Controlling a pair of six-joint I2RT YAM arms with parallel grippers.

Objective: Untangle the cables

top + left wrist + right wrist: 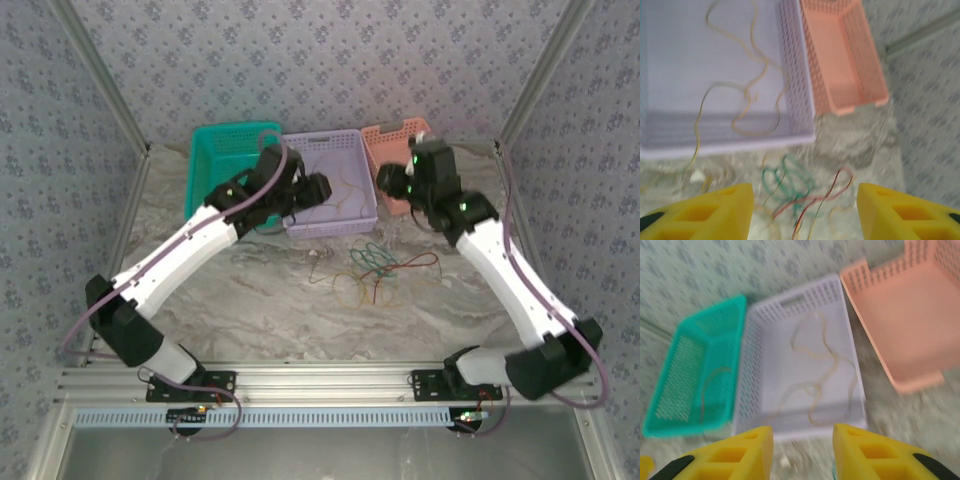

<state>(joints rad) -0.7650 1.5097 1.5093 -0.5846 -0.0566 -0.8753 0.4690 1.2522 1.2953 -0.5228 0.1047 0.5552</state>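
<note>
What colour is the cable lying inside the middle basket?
Yellow. The cable shows best in the left wrist view.

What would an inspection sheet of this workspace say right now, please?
surface: marble-patterned table, bare apart from the baskets and the clump.
job's things: yellow cable lies loose in the purple basket; cable clump of green, red and yellow strands sits on the table before the baskets.
clutter: teal basket and pink basket flank the purple one.
grippers: left hand open, empty; right hand open, empty.
cables: purple-grey arm leads run along both arms.
surroundings: patterned wall panels.
</note>
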